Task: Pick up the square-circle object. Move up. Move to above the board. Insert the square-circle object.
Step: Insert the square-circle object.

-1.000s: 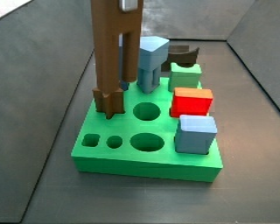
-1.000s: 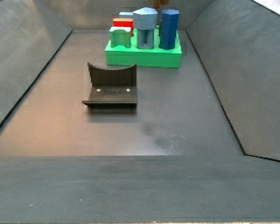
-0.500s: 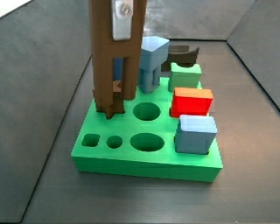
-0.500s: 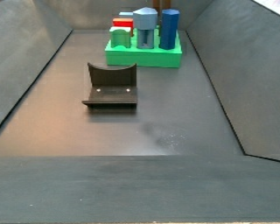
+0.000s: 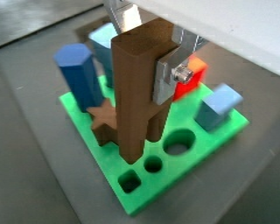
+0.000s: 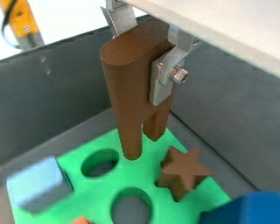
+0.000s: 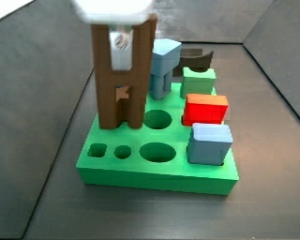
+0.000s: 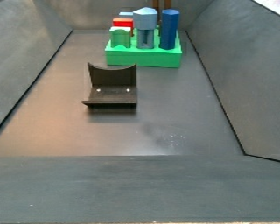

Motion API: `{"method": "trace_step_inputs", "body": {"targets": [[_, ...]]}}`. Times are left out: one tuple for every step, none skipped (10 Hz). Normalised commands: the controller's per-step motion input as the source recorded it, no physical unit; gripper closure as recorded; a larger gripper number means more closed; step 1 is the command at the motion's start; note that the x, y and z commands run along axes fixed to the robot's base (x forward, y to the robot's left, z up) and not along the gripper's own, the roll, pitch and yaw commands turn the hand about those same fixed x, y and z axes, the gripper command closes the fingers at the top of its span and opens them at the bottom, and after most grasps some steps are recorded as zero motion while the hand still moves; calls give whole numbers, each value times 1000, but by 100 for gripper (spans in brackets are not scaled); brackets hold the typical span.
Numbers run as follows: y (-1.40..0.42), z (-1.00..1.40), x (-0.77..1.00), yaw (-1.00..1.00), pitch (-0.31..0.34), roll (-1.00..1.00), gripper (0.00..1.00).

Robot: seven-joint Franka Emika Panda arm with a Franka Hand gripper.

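Above the thick bright-green board (image 7: 153,155) | gripper (image 5: 149,52) clamped on tall dark-brown two-legged square-circle object (image 6: 139,92) | legs' lower ends at board top beside short brown star peg (image 6: 185,169)

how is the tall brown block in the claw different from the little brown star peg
The block is tall, narrow and straight-sided; the star peg is short and star-shaped. The claw grips the block at its top over the board; the star sits free in the board, beside the block's lower end. Both are dark brown.
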Motion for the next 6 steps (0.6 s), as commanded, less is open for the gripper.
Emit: {"method": "trace_step_inputs", "body": {"targets": [[-377,-126,-63,-726,-3,0,100],[-171,-49,-211,-186,-67,0,100],[-11,0,-74,0,-16,0,100],[0,0,-6,-29,-19,0,100],[0,-106,-157,0,-189,-31,100],[0,-251,-263,0,-307,-1,100]]}}
